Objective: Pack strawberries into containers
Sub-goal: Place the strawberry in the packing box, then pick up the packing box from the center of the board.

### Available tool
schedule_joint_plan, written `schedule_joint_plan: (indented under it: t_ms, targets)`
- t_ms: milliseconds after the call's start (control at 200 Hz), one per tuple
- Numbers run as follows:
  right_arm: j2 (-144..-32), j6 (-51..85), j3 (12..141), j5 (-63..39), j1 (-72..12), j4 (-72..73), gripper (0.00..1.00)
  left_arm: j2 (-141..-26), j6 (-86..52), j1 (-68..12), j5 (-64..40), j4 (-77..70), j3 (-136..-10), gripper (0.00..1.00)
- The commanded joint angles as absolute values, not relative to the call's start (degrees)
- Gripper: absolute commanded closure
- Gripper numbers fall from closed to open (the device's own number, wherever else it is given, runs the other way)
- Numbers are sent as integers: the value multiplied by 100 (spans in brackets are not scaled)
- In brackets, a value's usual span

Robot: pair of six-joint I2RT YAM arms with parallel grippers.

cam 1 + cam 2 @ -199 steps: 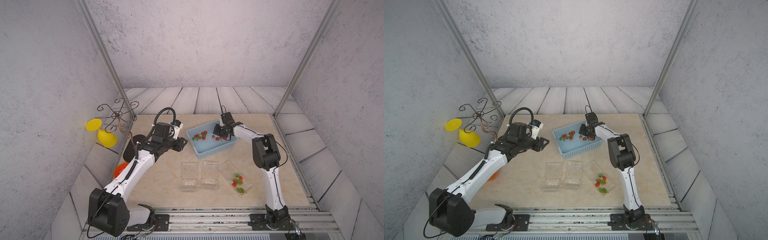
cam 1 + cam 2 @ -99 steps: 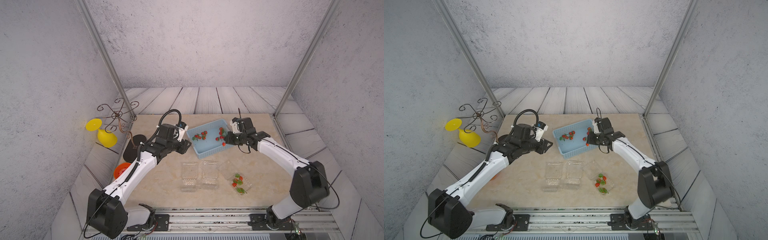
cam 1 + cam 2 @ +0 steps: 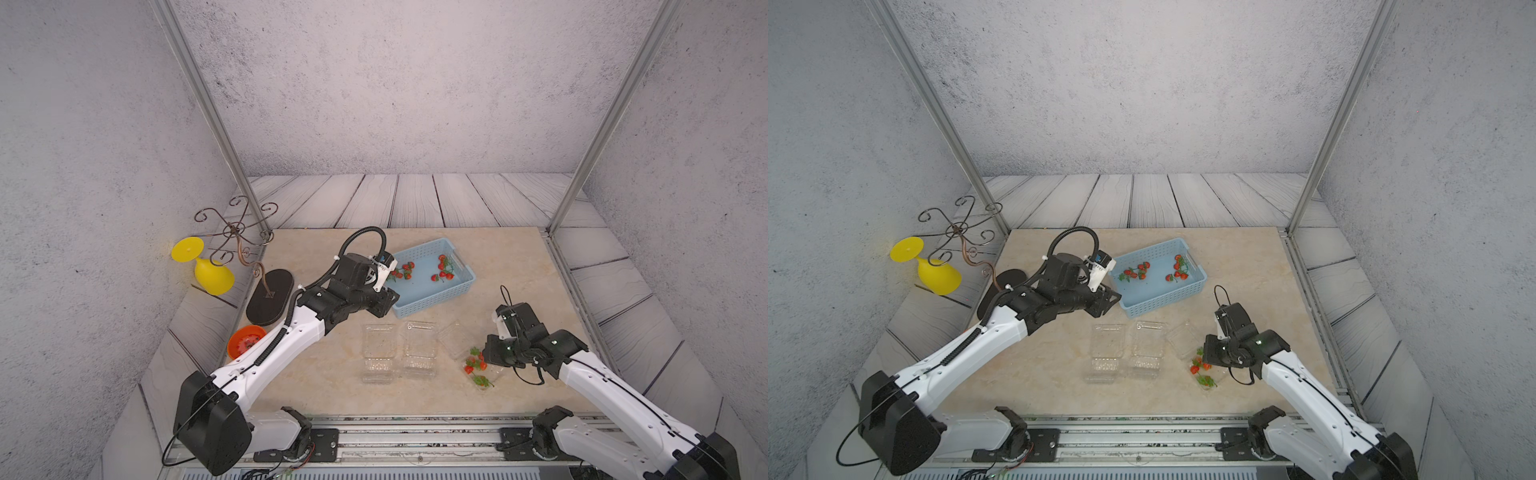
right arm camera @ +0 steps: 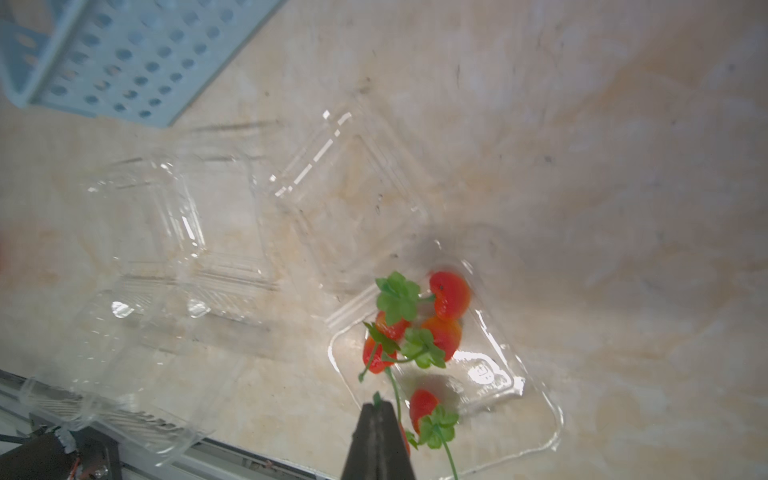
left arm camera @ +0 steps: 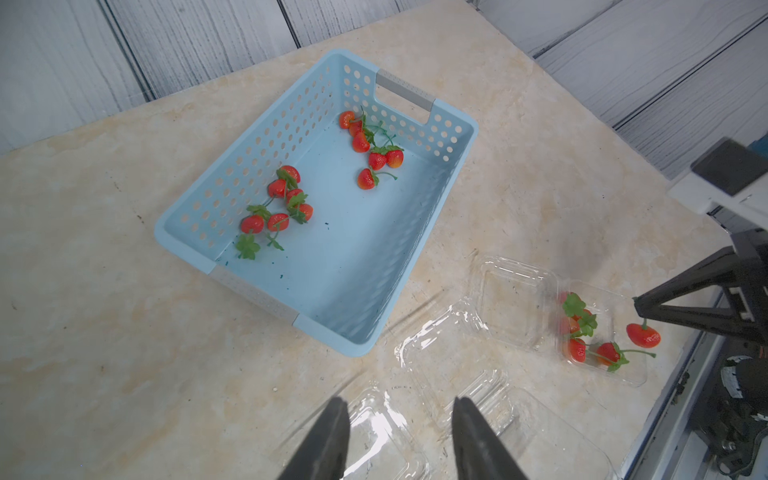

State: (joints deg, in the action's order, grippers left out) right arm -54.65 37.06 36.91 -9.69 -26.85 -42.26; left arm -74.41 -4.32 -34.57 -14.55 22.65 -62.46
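Several strawberries [image 3: 444, 270] [image 5: 286, 199] lie in two clusters inside a light blue basket [image 3: 432, 299]. Three clear containers stand open in front of it: a bare left one [image 3: 377, 353], a bare middle one [image 3: 420, 349], and a right one [image 3: 492, 376] [image 4: 490, 374] with several berries inside. My right gripper [image 3: 483, 355] [image 4: 376, 409] is shut on the green stem of one strawberry [image 5: 643, 336], which hangs just above the right container. My left gripper [image 3: 388, 301] [image 5: 399, 402] hovers open and holds nothing, by the basket's near corner above the left containers.
An orange bowl [image 3: 246, 338] sits at the mat's left edge under my left arm. A yellow goblet [image 3: 212, 274] hangs upside down from a wire stand with a black oval base [image 3: 270, 295]. A metal rail [image 3: 415, 436] runs along the front.
My right arm has swung out of the basket to the right container, carrying a strawberry by its stem. My left gripper has drifted a little nearer the containers, still open.
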Motion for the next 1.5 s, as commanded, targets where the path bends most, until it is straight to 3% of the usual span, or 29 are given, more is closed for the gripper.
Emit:
schedule_joint_plan:
  t_ms: [0, 105, 190, 265, 586, 966, 1286, 1496]
  targets:
    - [-5443, 3908, 3612, -723, -2725, -4602, 88, -7441, -465, -3540, -1242, 2326, -6429, 55]
    - [-5545, 3859, 3740, -550, -2741, -4799, 62, -7393, -483, -3568, -1145, 2347, -6460, 55]
    - [-5621, 3853, 3973, -245, -2726, -4922, 52, -7413, -501, -3594, -1129, 2340, -6510, 55]
    - [-5767, 3843, 4206, 192, -2704, -5046, 49, -7451, -510, -3621, -1140, 2348, -6560, 56]
    - [-7083, 3587, 4198, 340, -2250, -4393, 51, -7579, -348, -3622, -1207, 2333, -6714, 56]
    - [-7671, 3392, 4000, 202, -2250, -3955, 55, -7620, -360, -3616, -1213, 2276, -6706, 56]
    - [-7844, 3457, 4001, 301, -2241, -3797, 74, -7628, -360, -3621, -1187, 2311, -6725, 56]
    - [-7634, 3370, 4078, 580, -2158, -3999, 80, -7771, -426, -3621, -1313, 2224, -6794, 56]
